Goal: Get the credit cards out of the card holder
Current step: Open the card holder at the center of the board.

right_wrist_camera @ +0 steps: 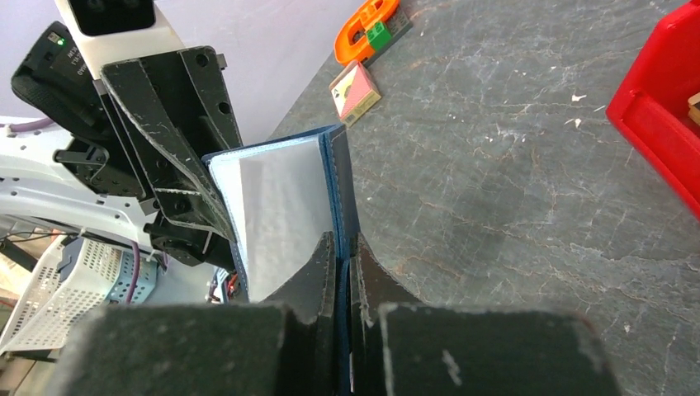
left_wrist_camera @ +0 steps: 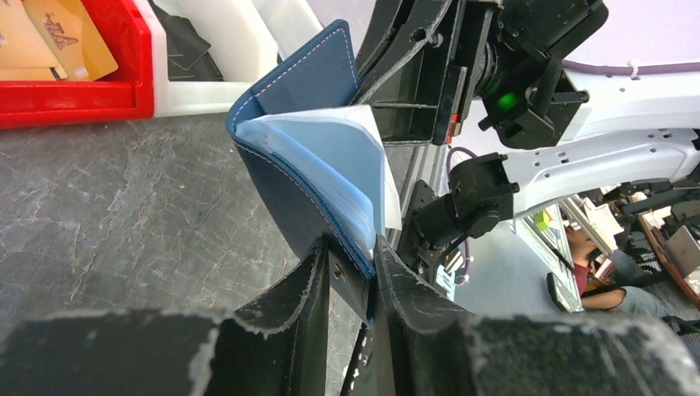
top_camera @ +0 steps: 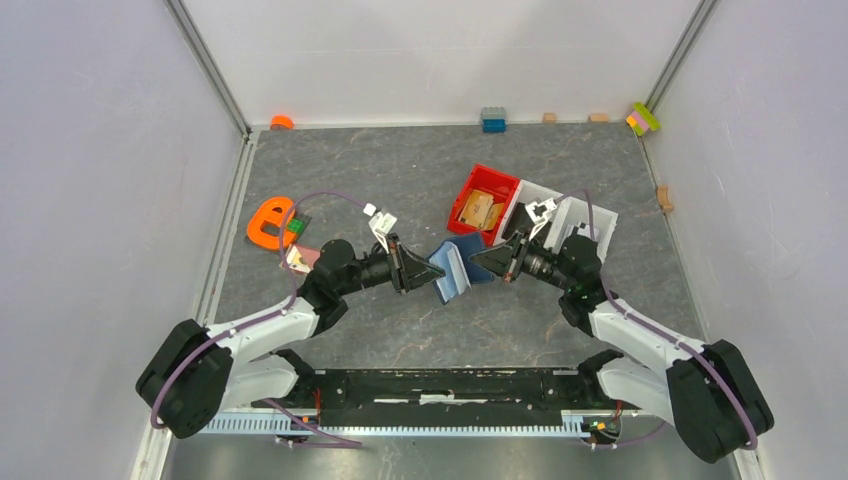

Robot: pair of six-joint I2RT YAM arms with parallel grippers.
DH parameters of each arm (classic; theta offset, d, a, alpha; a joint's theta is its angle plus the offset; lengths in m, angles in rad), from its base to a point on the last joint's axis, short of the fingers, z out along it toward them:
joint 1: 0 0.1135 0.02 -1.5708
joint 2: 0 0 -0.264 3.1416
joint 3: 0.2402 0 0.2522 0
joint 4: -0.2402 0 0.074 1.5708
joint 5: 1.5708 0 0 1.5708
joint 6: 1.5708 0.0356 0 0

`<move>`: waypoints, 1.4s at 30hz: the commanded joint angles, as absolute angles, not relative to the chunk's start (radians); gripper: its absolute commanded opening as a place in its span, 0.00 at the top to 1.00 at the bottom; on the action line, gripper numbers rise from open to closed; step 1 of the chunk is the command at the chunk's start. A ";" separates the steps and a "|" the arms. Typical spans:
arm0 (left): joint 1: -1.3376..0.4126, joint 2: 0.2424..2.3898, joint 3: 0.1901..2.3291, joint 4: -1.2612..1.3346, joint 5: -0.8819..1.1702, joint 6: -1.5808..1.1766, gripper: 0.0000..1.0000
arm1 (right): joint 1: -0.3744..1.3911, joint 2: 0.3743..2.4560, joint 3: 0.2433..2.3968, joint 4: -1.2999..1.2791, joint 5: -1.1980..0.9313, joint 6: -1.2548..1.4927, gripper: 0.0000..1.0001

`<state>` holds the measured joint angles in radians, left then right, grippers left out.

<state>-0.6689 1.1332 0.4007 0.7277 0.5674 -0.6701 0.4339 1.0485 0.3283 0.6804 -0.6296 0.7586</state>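
The card holder [top_camera: 452,270], a navy-blue folding wallet with pale blue pockets inside, hangs spread open above the table between my two arms. My left gripper [top_camera: 425,272] [left_wrist_camera: 351,247] is shut on its lower cover edge [left_wrist_camera: 289,190]. My right gripper [top_camera: 482,262] [right_wrist_camera: 343,239] is clamped shut on the other navy flap [right_wrist_camera: 340,177]. The pale pockets [right_wrist_camera: 276,210] face the right wrist camera; whether they hold cards I cannot tell. One small pinkish box lies flat on the table behind the left arm.
A red tray [top_camera: 495,172] [left_wrist_camera: 82,95] holding tan cards stands just behind the wallet, with a white tray [top_camera: 540,188] on its right. An orange object [top_camera: 268,222] [right_wrist_camera: 363,29] sits near the pinkish box. Small toy bricks [top_camera: 493,120] line the back wall.
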 commanded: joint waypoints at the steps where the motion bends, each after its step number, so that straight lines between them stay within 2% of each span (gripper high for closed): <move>1: -0.678 1.125 0.443 0.830 0.618 -0.689 0.75 | 0.488 1.100 0.384 0.653 -0.638 0.709 0.96; 11: -0.678 1.124 0.444 0.823 0.616 -0.690 0.77 | 0.540 1.162 0.417 0.627 -0.632 0.679 0.95; 16: -0.678 1.117 0.446 0.802 0.597 -0.682 0.83 | 0.549 1.181 0.429 0.619 -0.639 0.674 0.93; 18: -0.678 1.108 0.461 0.714 0.534 -0.659 0.89 | 0.549 1.184 0.438 0.595 -0.636 0.659 0.86; 20: -0.678 1.110 0.490 0.580 0.437 -0.629 0.97 | 0.549 1.179 0.449 0.552 -0.607 0.629 0.72; 21: -0.678 1.120 0.508 0.512 0.387 -0.619 0.98 | 0.549 1.178 0.456 0.519 -0.583 0.608 0.68; 27: -0.676 1.215 0.582 0.385 0.356 -0.613 0.98 | 0.552 1.230 0.472 0.474 -0.545 0.582 0.55; 31: -0.675 1.255 0.620 0.292 0.312 -0.603 0.98 | 0.561 1.270 0.494 0.444 -0.540 0.561 0.41; 33: -0.674 1.283 0.642 0.255 0.302 -0.603 0.98 | 0.568 1.274 0.497 0.432 -0.521 0.546 0.30; 35: -0.672 1.319 0.666 0.227 0.312 -0.604 0.98 | 0.576 1.272 0.498 0.415 -0.485 0.529 0.14; 38: -0.669 1.365 0.699 0.204 0.348 -0.603 0.98 | 0.591 1.288 0.508 0.397 -0.451 0.504 0.11; 42: -0.667 1.387 0.710 0.196 0.364 -0.602 0.98 | 0.605 1.331 0.525 0.386 -0.436 0.494 0.16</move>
<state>-0.6693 1.3769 0.6613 0.2031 0.3367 -0.6338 0.5907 1.2957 0.4728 0.3820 -0.4763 0.5320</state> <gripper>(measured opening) 0.164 0.864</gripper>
